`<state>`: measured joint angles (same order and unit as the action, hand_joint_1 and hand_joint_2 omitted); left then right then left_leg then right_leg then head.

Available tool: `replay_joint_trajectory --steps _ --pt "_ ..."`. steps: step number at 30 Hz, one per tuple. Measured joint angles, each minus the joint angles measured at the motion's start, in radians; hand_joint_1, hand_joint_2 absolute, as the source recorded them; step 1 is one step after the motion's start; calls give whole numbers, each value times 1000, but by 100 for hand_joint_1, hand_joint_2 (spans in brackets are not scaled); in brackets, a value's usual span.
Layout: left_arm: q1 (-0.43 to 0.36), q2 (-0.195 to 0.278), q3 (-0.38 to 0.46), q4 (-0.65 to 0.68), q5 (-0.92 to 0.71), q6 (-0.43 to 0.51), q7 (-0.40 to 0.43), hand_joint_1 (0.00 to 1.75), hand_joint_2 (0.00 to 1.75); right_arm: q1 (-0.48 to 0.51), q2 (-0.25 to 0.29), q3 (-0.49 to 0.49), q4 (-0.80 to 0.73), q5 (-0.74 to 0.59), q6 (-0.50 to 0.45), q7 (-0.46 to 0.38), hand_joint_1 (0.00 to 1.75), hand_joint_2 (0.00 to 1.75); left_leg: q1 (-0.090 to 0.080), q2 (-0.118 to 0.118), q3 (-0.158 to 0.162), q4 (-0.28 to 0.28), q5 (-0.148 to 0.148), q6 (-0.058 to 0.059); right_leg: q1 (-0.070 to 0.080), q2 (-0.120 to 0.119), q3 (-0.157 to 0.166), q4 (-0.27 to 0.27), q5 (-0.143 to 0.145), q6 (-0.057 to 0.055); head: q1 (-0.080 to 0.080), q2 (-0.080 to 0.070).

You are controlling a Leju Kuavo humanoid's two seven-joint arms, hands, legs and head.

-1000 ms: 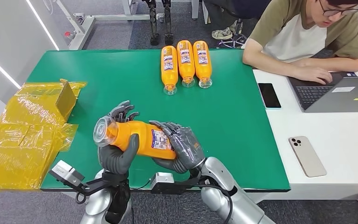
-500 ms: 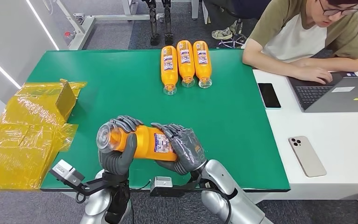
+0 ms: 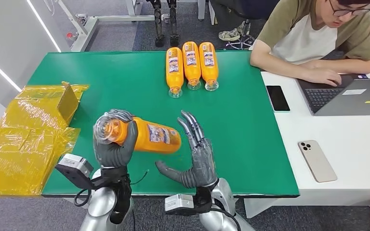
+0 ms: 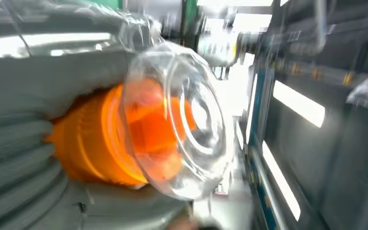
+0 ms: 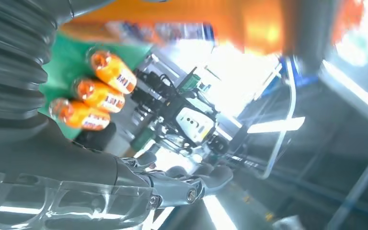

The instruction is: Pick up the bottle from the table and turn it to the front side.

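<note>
Above the table's [image 3: 250, 144] near edge, bottle [image 3: 149, 136] in left hand [image 3: 113, 144].

Green counter [image 3: 125, 82] carries three orange bottles [image 3: 191, 65] side by side at the far edge, caps toward us; yellow wrap [image 3: 26, 134] drapes its left side; white counter [image 3: 347, 159] adjoins, bearing two phones [image 3: 278, 98] and a laptop [image 3: 351, 96]

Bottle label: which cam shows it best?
Head view: the label faces the camera on the bottle held by the left hand. Left wrist view shows the clear cap end; right wrist view a blurred orange strip.
</note>
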<state>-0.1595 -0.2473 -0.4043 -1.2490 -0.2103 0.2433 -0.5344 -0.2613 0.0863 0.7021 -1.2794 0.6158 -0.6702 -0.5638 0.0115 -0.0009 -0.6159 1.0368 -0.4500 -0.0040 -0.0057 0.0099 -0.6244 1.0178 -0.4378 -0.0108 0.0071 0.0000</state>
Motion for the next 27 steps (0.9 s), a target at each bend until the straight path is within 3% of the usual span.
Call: replay_joint_trajectory --steps 4,6,9,12,14,18,21,24,27 --pt "-12 12 1 -14 -57 67 17 175 175 27 36 -25 -22 -30 0 -9 0 175 0 0 0 0 0 0 0 0 0 0 0 0 0 0" --pt "-16 21 2 -15 -195 189 58 175 175 44 47 -36 -38 -68 0 -21 0 175 0 0 0 0 0 0 0 0 0 0 0 0 0 0" --pt "-19 45 43 -18 -619 404 159 175 175 84 57 -50 -79 -128 0 -44 0 175 0 0 0 0 0 0 0 0 0 0 0 0 0 0" --pt "-24 71 164 -17 -1120 450 262 175 175 116 62 -62 -120 -151 0 -75 0 175 0 0 0 0 0 0 0 0 0 0 -1 -1 0 0" --pt "-36 110 212 -1 -1289 452 359 175 175 132 64 -75 -144 -160 0 -100 0 175 0 1 1 0 -1 -1 0 1 0 0 -1 -1 0 0" --pt "-75 192 230 54 -1340 452 494 175 175 152 66 -95 -171 -173 0 -125 0 175 1 0 1 0 0 -2 1 0 -1 1 -1 -1 0 0" --pt "-153 274 188 153 -1354 452 637 175 175 159 70 -110 -187 -177 0 -129 0 175 1 0 1 0 1 -2 1 0 -1 1 -1 -2 0 0" --pt "-260 346 135 284 -1354 452 669 175 175 160 78 -123 -198 -165 0 -113 0 175 1 1 0 0 2 -3 1 0 -1 2 0 -3 0 0" --pt "-328 383 101 376 -1354 452 667 175 175 160 83 -132 -204 -157 0 -103 0 175 1 1 1 0 2 -4 1 1 -1 2 1 -3 0 0"
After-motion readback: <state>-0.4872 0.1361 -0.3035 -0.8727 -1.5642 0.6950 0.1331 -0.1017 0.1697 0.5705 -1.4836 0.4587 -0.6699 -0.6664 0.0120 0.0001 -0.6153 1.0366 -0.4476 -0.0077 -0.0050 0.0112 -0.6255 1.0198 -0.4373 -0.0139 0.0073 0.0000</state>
